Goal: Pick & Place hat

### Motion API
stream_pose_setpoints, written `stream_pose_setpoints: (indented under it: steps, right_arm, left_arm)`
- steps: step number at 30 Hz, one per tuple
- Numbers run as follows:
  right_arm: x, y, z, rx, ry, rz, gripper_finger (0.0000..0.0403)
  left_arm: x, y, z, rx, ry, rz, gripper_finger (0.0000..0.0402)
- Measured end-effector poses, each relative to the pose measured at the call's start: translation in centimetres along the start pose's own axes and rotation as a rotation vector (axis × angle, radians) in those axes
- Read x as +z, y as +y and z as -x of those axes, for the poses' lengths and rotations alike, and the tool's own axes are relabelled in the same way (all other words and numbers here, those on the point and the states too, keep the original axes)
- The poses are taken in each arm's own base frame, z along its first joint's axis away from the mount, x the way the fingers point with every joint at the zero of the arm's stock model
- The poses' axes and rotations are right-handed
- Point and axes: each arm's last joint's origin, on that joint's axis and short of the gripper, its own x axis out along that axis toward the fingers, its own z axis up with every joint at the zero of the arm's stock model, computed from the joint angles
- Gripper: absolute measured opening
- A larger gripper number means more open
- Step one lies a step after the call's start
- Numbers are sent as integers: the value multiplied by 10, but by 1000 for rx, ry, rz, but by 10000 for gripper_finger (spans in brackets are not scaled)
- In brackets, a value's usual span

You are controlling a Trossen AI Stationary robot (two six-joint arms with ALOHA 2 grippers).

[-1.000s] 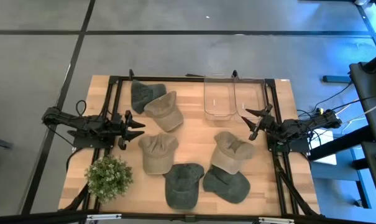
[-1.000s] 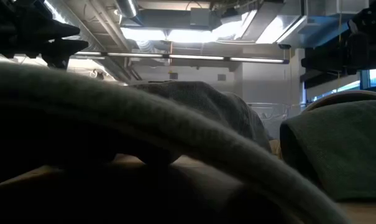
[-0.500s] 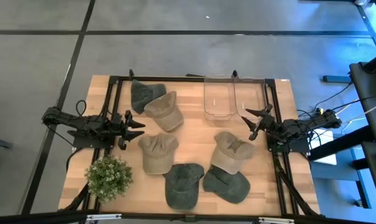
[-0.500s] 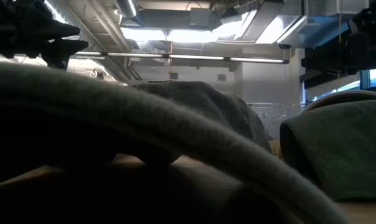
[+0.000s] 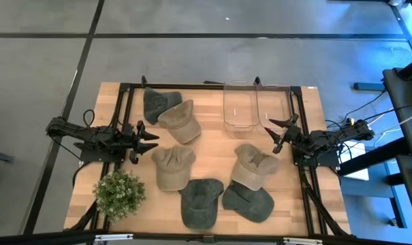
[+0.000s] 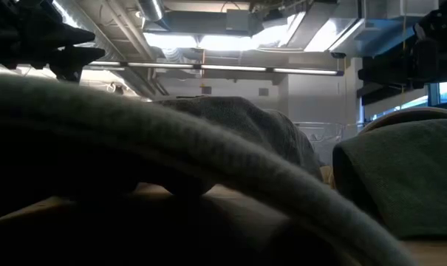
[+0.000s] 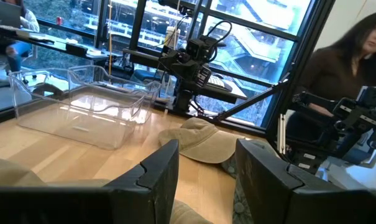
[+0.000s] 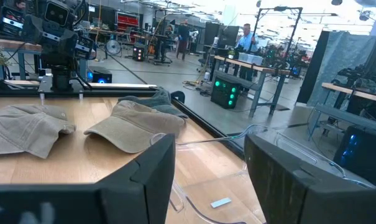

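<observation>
Several caps lie crown-up on the wooden table. A dark green cap (image 5: 153, 103) and a tan cap (image 5: 180, 121) sit far left of centre. Another tan cap (image 5: 172, 166) lies mid-table, and a third tan one (image 5: 253, 165) lies to the right. Two dark green caps (image 5: 201, 201) (image 5: 249, 201) rest by the near edge. My left gripper (image 5: 153, 141) hovers open at the table's left side, left of the middle tan cap. Open too, my right gripper (image 5: 276, 133) hangs at the right side beside the clear bins (image 5: 255, 106).
Two clear plastic bins sit at the far edge, right of centre, also seen as the bins (image 7: 82, 111) in the left wrist view. A small potted plant (image 5: 118, 193) stands in the near left corner. A black frame rail (image 5: 212, 86) edges the table. A person (image 7: 337, 68) sits beyond the right side.
</observation>
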Motion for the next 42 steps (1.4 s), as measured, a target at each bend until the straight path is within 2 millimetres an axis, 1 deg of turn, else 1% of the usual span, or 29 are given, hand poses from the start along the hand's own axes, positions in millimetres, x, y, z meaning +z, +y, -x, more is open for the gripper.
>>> stream_pose_setpoints:
  steps: [34,36,42]
  right_arm:
    - [0,0,0,-1,-4,-8,194]
    - [2,-1,0,-4,-19,-59,194]
    - [8,1,0,96,-59,-474,194]
  left_arm:
    - [0,0,0,0,0,0,155]
    - [0,0,0,0,0,0,155]
    - [0,0,0,0,0,0,155]
